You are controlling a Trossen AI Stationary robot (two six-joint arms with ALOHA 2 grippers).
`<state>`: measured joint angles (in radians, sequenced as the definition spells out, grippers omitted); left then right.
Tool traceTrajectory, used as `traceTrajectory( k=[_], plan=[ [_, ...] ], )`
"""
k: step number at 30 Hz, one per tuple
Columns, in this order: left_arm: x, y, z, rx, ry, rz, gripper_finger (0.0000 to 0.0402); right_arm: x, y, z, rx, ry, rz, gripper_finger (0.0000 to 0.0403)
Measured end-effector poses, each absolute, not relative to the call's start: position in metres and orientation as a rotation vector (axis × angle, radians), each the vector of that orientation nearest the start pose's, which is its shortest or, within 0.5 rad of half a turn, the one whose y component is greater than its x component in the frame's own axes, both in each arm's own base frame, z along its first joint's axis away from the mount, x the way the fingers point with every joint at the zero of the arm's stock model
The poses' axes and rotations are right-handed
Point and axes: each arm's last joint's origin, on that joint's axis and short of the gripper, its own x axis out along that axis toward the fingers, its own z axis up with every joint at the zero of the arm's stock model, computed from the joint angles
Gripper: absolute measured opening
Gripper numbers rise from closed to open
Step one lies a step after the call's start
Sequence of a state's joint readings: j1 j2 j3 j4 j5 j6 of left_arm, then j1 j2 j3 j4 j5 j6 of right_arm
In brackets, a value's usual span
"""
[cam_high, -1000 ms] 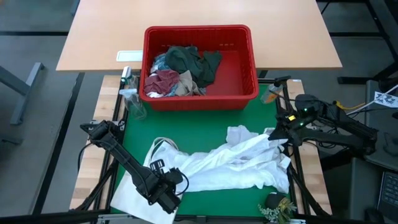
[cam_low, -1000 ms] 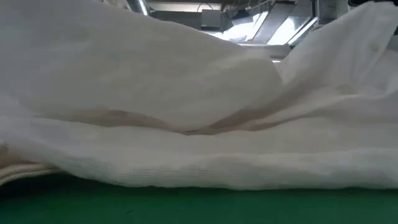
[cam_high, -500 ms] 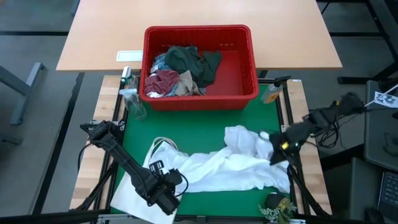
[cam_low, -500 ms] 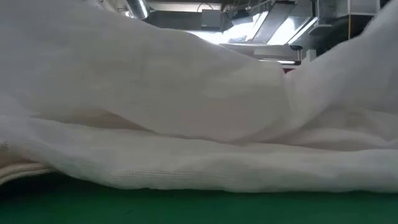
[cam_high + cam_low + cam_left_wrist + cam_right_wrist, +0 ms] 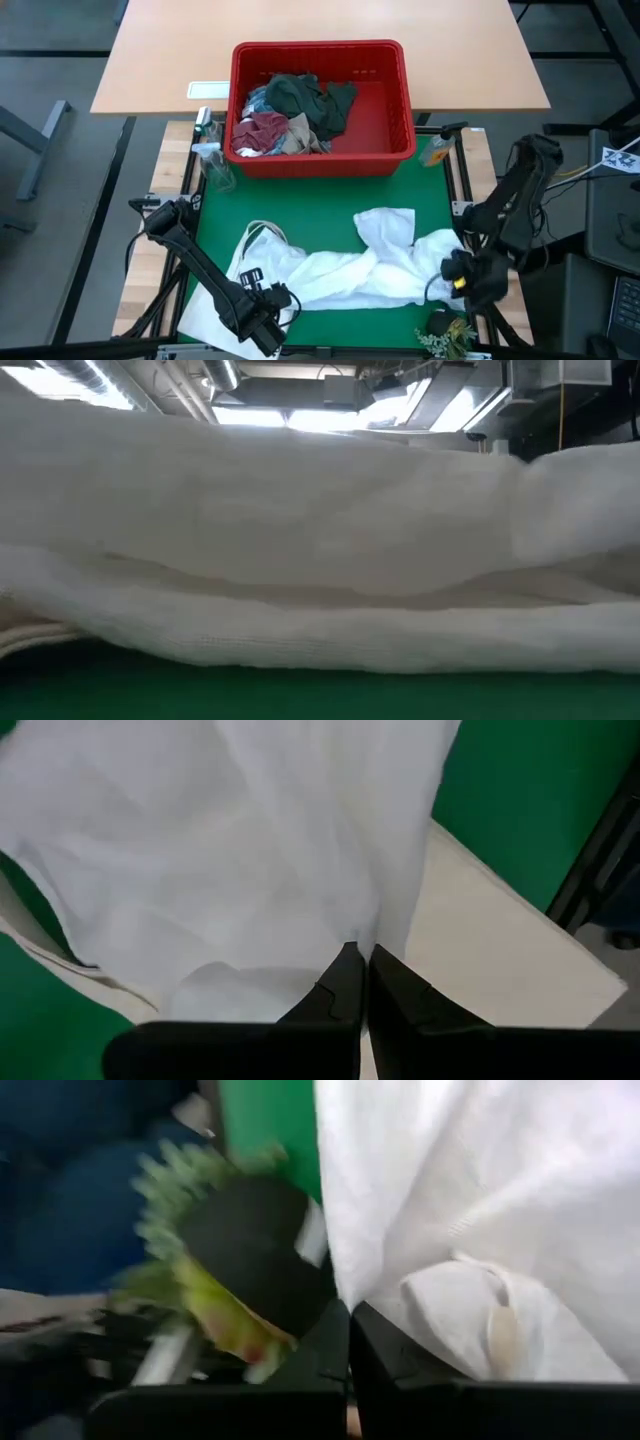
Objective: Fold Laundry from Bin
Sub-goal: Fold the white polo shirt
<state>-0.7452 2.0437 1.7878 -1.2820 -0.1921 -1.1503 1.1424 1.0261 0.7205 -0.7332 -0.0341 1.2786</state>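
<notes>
the white garment [image 5: 365, 265] is the landmark here. it lies stretched on the green mat of the surface [image 5: 330, 200], its long axis running side to side from 1 arm to the other, on the near side of the red bin [image 5: 322, 105].

at the garment's left end, the left end effector [image 5: 268, 305] is clenched on a pinch of the white cloth; in the left wrist view its 2 dark fingers [image 5: 385, 995] meet with fabric gathered between them. a flat white tote bag [image 5: 215, 305] lies partly under that same end.

beyond the garment's middle stands the bin, holding the rest of the laundry [image 5: 292, 112]: i can make out about 4 pieces, dark green, maroon, beige and a bluish one, though the heap may hide more.

at the garment's right end, the right end effector [image 5: 458, 272] is clenched too, gripping the cloth's edge; a small potted plant [image 5: 443, 330] sits just beside that end.

so each arm holds the end nearest it, and the cloth runs straight between them. judging from this, the coming move keeps that side-to-side axis: lowering both ends and letting go should lay it down, though the middle is bunched and twisted.

counts: 1 garment out, 1 bin, 2 arms, 1 tote bag.
</notes>
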Motion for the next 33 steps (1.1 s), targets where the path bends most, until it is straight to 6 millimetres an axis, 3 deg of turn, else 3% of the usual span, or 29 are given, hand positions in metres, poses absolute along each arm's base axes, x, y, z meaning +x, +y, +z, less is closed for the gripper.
traceTrajectory(
  k=[6,12,25,33],
  plan=[
    [0.295,-0.262,0.234,-0.242,1.373,0.388,0.0000,0.066,0.194,0.196,0.344,1.496,0.183,0.0000],
    [0.296,-0.262,0.222,-0.253,1.365,0.380,0.0001,0.066,0.204,0.174,0.262,1.570,0.108,0.0009],
    [0.303,-0.255,0.220,-0.349,1.380,0.437,0.0104,0.066,0.206,0.169,0.250,1.608,0.097,0.0064],
    [0.310,-0.245,0.221,-0.399,1.427,0.431,0.0111,0.066,0.207,0.169,0.251,1.619,0.100,0.0084]
  ],
)
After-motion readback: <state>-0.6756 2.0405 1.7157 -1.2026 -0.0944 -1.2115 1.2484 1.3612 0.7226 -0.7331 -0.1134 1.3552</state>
